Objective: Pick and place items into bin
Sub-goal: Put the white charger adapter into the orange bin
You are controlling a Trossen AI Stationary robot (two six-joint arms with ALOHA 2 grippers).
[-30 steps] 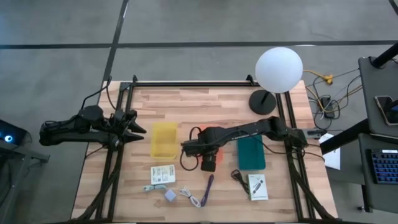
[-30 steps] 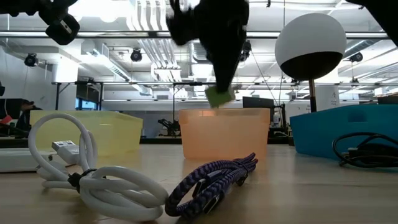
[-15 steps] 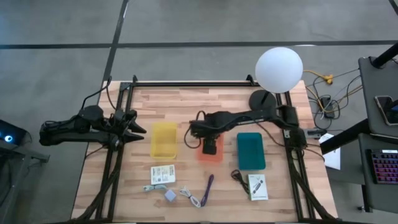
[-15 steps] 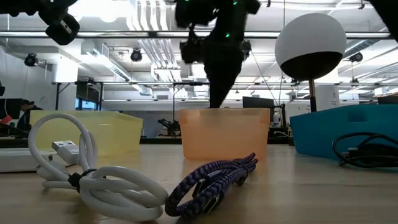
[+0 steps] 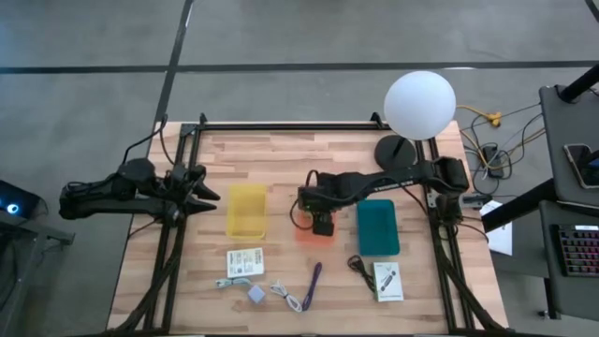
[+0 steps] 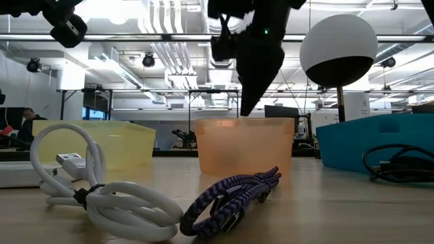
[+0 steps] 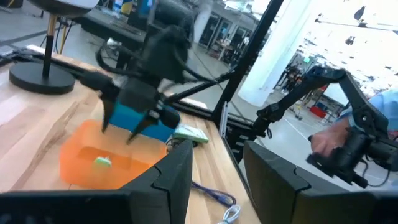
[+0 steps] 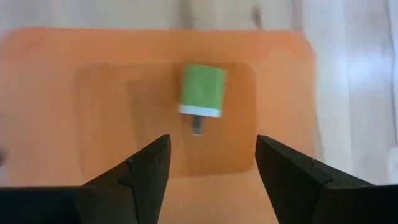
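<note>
Right arm over the orange bin, left arm parked at the table edge

The right gripper [image 5: 321,225] hung above the translucent orange plastic bin [image 5: 307,234], between the yellow plastic bin [image 5: 247,210] and the teal bin [image 5: 377,227]; the left gripper [image 5: 208,195] waited at the wooden table's [image 5: 281,159] left side, with white cards, cords and a pale cube lying along the front.

Three bins are set in a row across the middle of the wooden counter [image 5: 281,164]: the yellow plastic bin [image 5: 247,210] at the left, the orange plastic bin [image 5: 315,230] in the middle, the teal plastic bin [image 5: 377,227] at the right. A small green cube [image 8: 202,91] lies inside the orange bin, under the right gripper [image 5: 321,223]. In front of the bins lie a white printed card [image 5: 245,261], a coiled white cord [image 6: 102,186] and a braided purple cord [image 5: 314,279]. The left gripper [image 5: 202,195] is held at the counter's left edge.
</note>
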